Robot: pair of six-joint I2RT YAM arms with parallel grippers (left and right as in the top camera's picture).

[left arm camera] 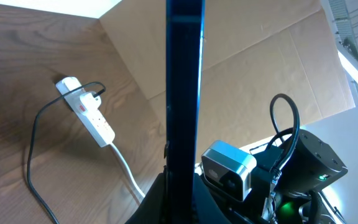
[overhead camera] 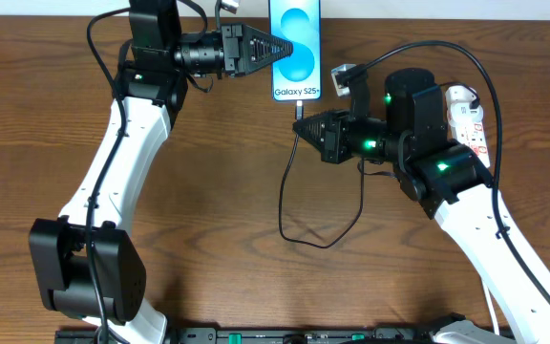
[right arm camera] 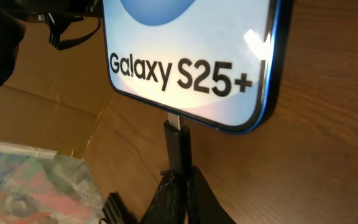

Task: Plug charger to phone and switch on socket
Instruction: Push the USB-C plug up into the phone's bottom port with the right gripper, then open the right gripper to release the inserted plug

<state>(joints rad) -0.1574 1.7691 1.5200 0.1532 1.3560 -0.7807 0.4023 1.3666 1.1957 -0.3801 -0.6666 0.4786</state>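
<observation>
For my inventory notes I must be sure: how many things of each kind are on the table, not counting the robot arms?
Phones: 1, the phone
Power strips: 1, the socket
Cables: 2, the black charger and the white cord
Total: 4

dark wood table (overhead camera: 218, 172) (glossy grain); brown cardboard (left arm camera: 260, 56) behind.

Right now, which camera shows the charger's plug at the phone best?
Right wrist: the plug looms large at the bottom edge of the phone. Overhead shows it tiny. Left wrist shows the phone edge-on, plug not seen.
</observation>
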